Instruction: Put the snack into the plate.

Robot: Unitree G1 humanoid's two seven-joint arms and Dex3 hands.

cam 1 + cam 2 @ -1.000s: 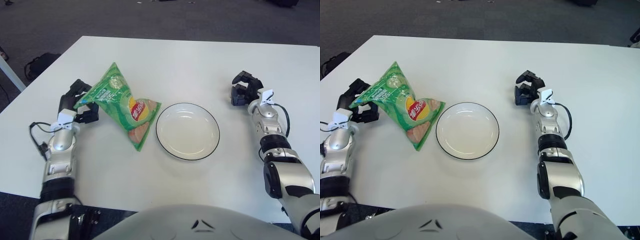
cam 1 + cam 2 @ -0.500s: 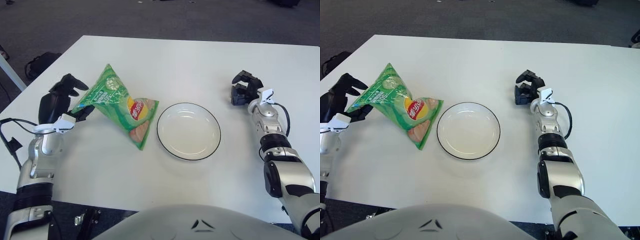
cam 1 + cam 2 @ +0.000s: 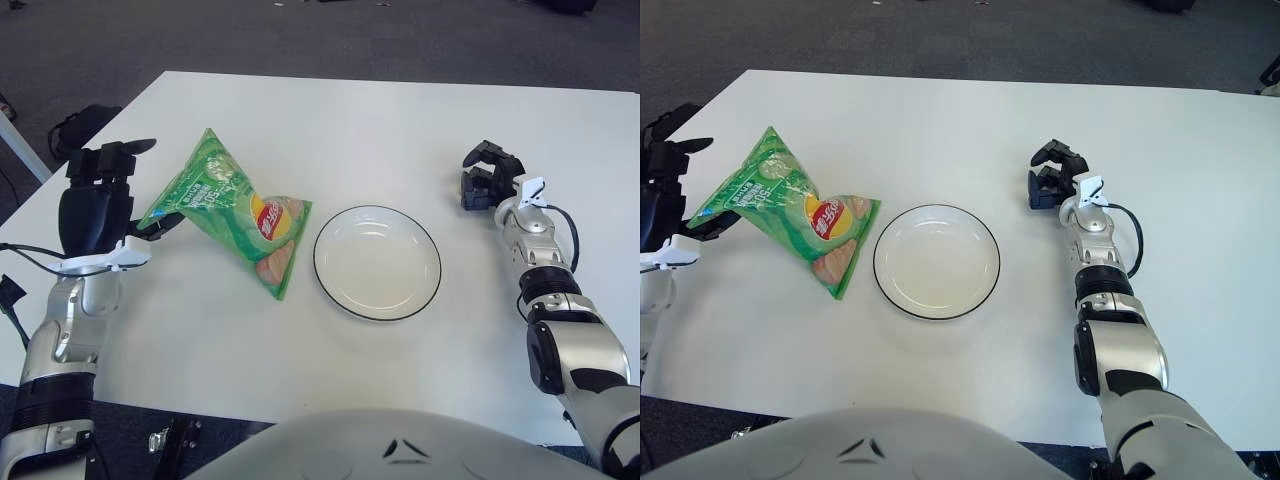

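— Where is the left hand [image 3: 100, 205]?
— Raised at the counter's [image 3: 420, 120] left edge, forearm upright, back of the hand toward the camera. The left corner of the green chip bag [image 3: 232, 215] just rests on its thumb as the hand opens; one upper finger sticks out straight.

— And the bag itself?
— Resting on the thumb at that corner, with its left end lifted, tilted down to the right. Its lower right end reaches the counter just left of the white plate [image 3: 377, 262]; whether it touches the black rim, I cannot tell. The plate has nothing in it.

— The right hand [image 3: 487, 180]?
— It shows right of the plate, well apart from it, forearm stretched along the counter, fingers curled inward, holding nothing.
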